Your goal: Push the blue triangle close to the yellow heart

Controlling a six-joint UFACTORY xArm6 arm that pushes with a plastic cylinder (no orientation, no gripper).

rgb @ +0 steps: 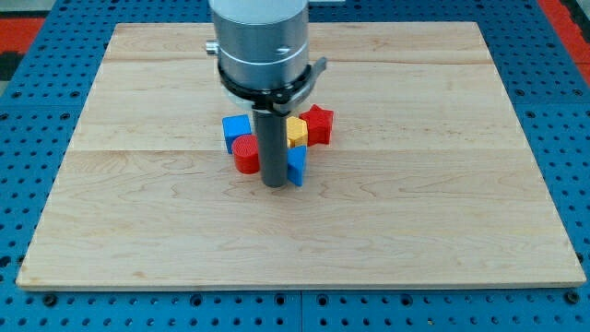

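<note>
The blue triangle (297, 166) lies near the board's middle, partly hidden behind the rod. The yellow heart (296, 131) sits just above it, touching or nearly touching, with only its right part showing. My tip (274, 184) rests on the board right against the blue triangle's left side. A red star (319, 124) is against the yellow heart's right side.
A blue cube (237, 131) and a red round block (246, 155) sit just left of the rod, close together. The wooden board (442, 184) lies on a blue perforated table. The arm's grey body hangs over the board's top middle.
</note>
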